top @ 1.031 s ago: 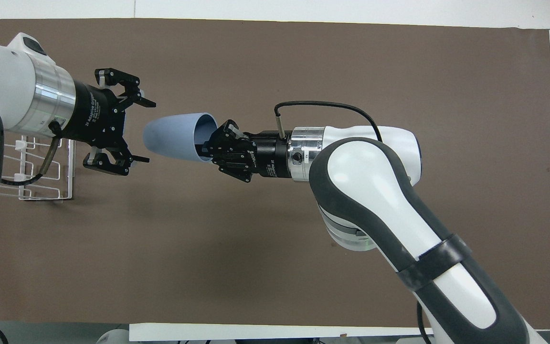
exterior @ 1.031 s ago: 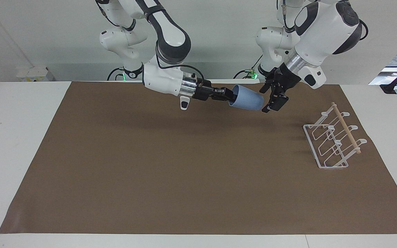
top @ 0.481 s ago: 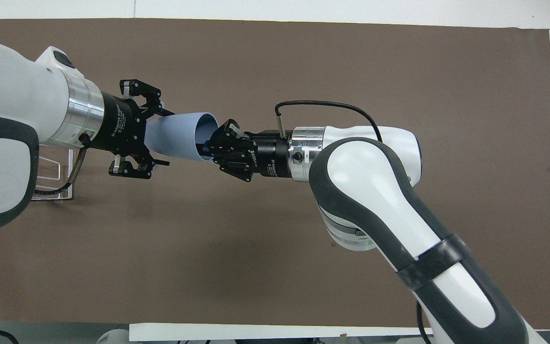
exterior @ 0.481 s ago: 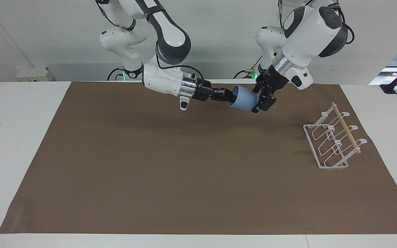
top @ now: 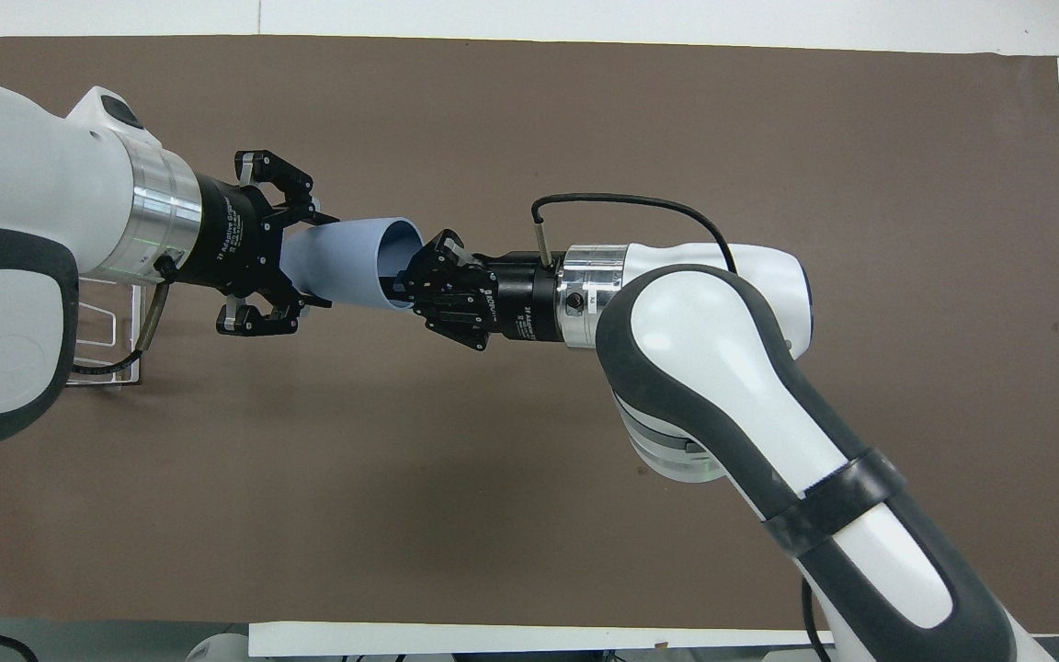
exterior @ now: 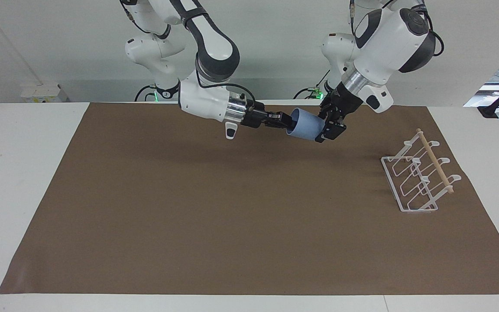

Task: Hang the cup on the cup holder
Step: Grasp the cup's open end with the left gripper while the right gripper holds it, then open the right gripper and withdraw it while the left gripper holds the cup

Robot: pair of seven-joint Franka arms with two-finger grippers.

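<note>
A handover in mid-air: the right gripper (top: 398, 280) pinches the rim of the cup (exterior: 305, 124), held sideways so its base meets the left gripper (exterior: 328, 121) — fingers clamped around it. The cup holder (exterior: 418, 177) waits at four o'clock.

1. Both views are evenly and brightly lit from above.
2. Soft, diffuse shadows are cast on the brown mat (exterior: 249, 208) beneath the raised arms.
3. No glare or motion blur is seen.
</note>
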